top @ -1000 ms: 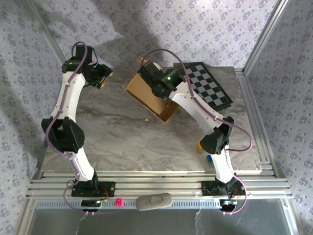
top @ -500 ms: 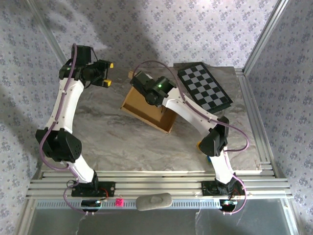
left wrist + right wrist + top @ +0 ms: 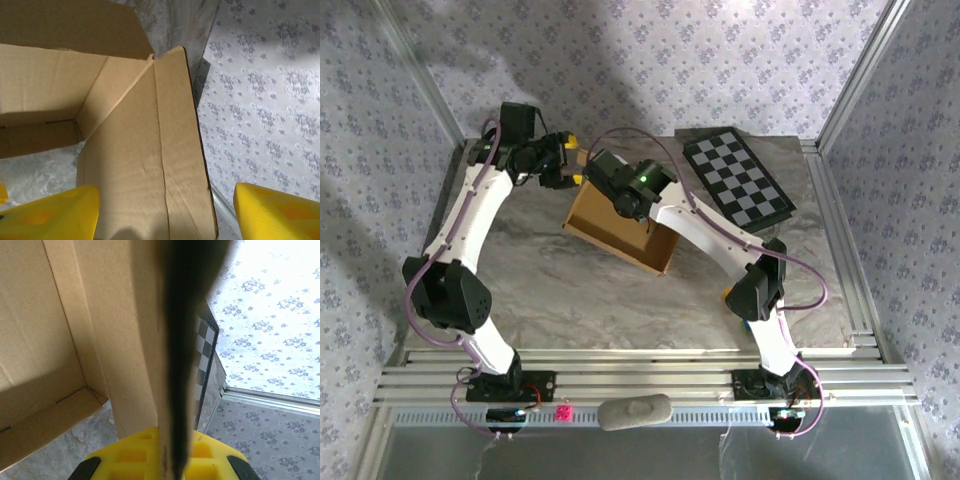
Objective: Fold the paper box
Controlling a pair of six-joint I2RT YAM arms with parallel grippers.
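Paper box sits toward the far side of the table, only partly folded — walls up, top open, flaps loose — with the right gripper pinching one wall's edge and the left gripper spread wide around a flap, probably not touching it.

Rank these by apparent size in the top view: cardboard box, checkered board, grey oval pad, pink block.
1. paper box and checkered board: about alike; the box lies partly under the right arm.
2. grey oval pad
3. pink block
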